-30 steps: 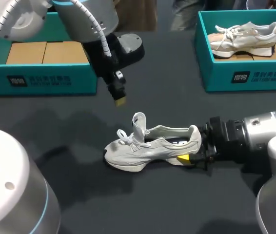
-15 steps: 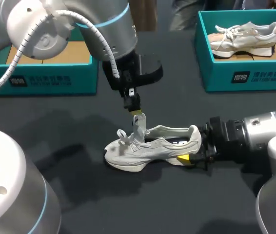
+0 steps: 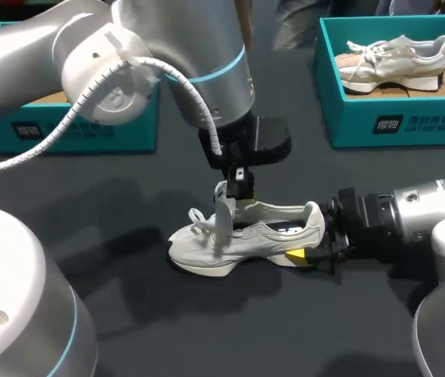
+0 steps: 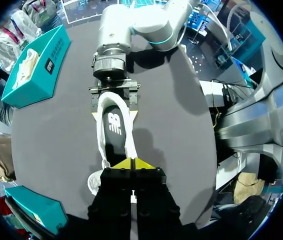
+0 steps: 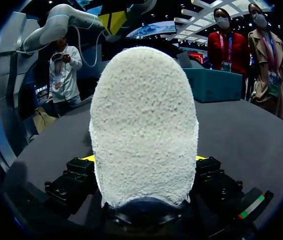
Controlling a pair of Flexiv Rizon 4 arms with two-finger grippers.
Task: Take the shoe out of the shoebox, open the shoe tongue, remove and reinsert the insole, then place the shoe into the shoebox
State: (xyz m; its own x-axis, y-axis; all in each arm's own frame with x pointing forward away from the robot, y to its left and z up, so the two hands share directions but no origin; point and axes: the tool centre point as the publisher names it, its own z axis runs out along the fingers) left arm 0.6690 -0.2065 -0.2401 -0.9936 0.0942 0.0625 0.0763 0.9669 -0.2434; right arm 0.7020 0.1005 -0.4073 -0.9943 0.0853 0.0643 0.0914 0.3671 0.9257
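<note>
The right gripper (image 3: pixel 313 242) is clamped on the heel of the pale grey shoe (image 3: pixel 238 239). In the right wrist view the fuzzy heel fills the space between its two fingers, with a sliver of yellow tip showing on either side. The left gripper (image 4: pixel 133 164) hangs over the front of the shoe's opening, its yellow tips drawn together so that only a thin line shows between them. It sits right against the upright tongue (image 3: pixel 223 200). Whether the tongue is pinched between the tips or only beside them cannot be told. The shoe stands on its sole near the middle of the dark surface (image 3: pixel 207 330), toe toward the left edge and heel toward the right edge. Its white laces (image 3: pixel 199 220) are loose over the forefoot and the tongue is lifted up and away from the opening. In the left wrist view the dark insole (image 4: pixel 114 125) lies flat inside the shoe and is visible along most of its length. An open teal shoebox (image 3: pixel 73 129) sits at the far left corner of the surface. A second teal shoebox (image 3: pixel 395 122) at the far right corner has another pale shoe (image 3: pixel 395 59) lying in it.
</note>
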